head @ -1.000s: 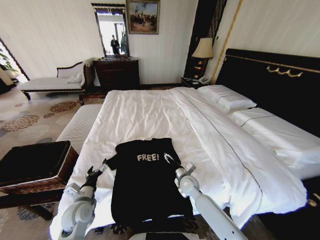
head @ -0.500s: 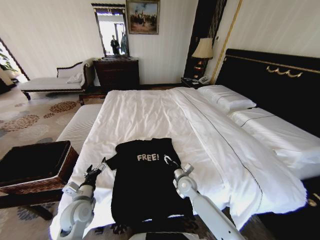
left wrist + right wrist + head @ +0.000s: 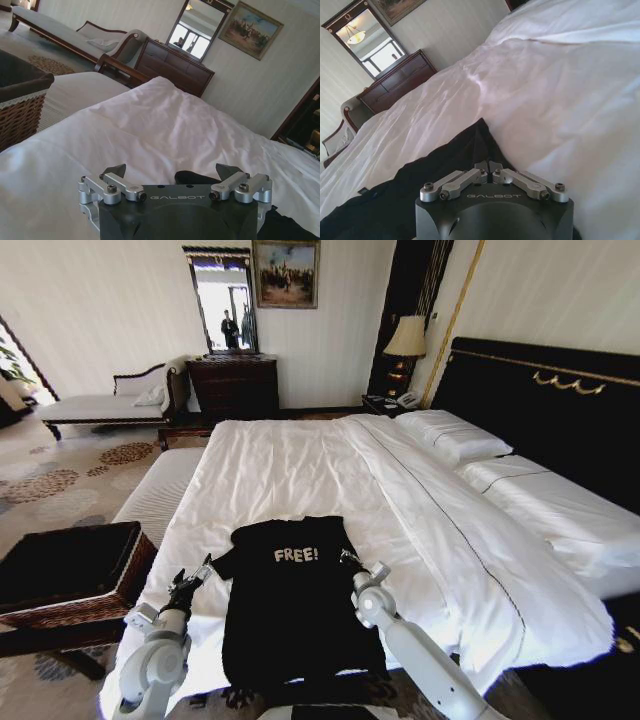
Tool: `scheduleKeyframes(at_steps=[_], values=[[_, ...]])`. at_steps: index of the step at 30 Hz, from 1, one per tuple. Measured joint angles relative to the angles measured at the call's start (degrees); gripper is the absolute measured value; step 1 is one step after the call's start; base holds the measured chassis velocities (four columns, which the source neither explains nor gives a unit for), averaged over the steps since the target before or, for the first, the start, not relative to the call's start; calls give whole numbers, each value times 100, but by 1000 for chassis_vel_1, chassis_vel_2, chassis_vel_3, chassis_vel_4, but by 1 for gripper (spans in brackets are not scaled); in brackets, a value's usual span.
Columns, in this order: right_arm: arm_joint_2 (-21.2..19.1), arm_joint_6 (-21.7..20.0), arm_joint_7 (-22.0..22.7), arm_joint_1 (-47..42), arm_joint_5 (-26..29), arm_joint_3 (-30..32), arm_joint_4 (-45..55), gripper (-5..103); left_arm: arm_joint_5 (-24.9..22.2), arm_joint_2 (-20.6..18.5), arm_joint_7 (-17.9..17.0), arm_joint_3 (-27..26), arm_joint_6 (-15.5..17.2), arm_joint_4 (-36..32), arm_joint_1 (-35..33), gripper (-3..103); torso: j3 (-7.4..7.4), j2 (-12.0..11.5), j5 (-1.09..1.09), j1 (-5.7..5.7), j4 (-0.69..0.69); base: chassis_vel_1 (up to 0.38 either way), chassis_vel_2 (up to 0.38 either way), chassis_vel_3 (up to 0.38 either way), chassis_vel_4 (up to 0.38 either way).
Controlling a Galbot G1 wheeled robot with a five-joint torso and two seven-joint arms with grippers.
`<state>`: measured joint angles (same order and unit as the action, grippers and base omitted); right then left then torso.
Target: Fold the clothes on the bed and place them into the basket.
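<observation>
The clothes are one black T-shirt (image 3: pixel 290 610) with white "FREE!" lettering, lying flat near the foot of the bed (image 3: pixel 300 460). My right gripper (image 3: pixel 348 559) sits at the shirt's right sleeve; in the right wrist view its fingers meet, shut (image 3: pixel 488 166) on the edge of the black cloth (image 3: pixel 435 175). At the left sleeve, my left gripper (image 3: pixel 197 575) stands open, its fingers spread (image 3: pixel 172 172) above the sheet just left of the sleeve tip (image 3: pixel 192 176). The dark wicker basket (image 3: pixel 70 570) stands on a wooden bench left of the bed, also seen beside the duvet (image 3: pixel 20 100).
A cream striped bench (image 3: pixel 155 490) runs along the bed's left side behind the basket. White pillows (image 3: pixel 455 435) and the black headboard (image 3: pixel 540 410) are at the right. A chaise longue (image 3: pixel 100 405) and a dresser (image 3: pixel 232 385) stand against the far wall.
My right gripper has shifted slightly to the right at the sleeve and its fingers have come together on the cloth. The left arm has barely moved.
</observation>
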<state>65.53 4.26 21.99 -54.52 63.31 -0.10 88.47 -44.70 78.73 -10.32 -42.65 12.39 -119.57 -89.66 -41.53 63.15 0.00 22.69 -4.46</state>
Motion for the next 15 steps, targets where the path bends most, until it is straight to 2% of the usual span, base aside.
scheduleKeyframes(at_steps=[6, 12, 15], values=[[-301, 4, -110, 317, -265, -39, -335, 0, 12, -3, -3, 22, -2, 16, 13, 100, 0, 0, 0, 0, -1, 0, 0, 0, 0], [-337, 81, -282, 499, -438, -69, -617, 0, 24, -1, -4, 28, -1, 25, 13, 100, 0, 0, 0, 0, 0, 0, 0, 0, 0], [-305, 184, -520, 643, -582, 52, -776, 0, 24, -13, -5, 25, -2, 34, 9, 100, 0, 0, 0, 0, -1, 0, 0, 0, 0]])
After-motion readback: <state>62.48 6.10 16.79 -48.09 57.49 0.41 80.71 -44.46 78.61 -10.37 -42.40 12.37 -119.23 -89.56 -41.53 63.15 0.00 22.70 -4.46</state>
